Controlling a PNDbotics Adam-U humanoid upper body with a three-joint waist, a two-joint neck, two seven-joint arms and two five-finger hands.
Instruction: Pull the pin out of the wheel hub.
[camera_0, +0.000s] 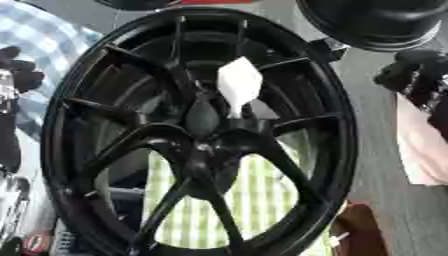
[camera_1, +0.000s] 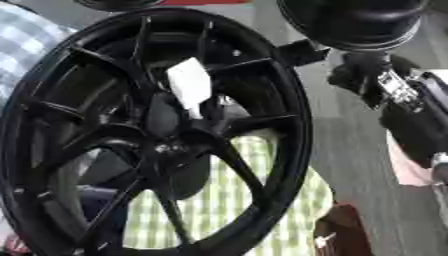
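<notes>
Centrally, a black wheel (camera_0: 197, 135) is shown lying flat, filling most of both views
A white pin (camera_0: 238, 84) is seen stuck in the hub (camera_0: 203, 131), just above its middle. The left hand (camera_0: 19, 70) is glimpsed at the left edge and the right hand (camera_1: 385, 85) beside the rim; whether their fingers are curled cannot be told

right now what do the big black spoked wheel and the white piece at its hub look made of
Black spoked wheel: probably cast metal with glossy black paint, going by soft highlights along its spokes. White piece at the hub: matte, flat-looking, maybe plastic or paper; unclear.
</notes>
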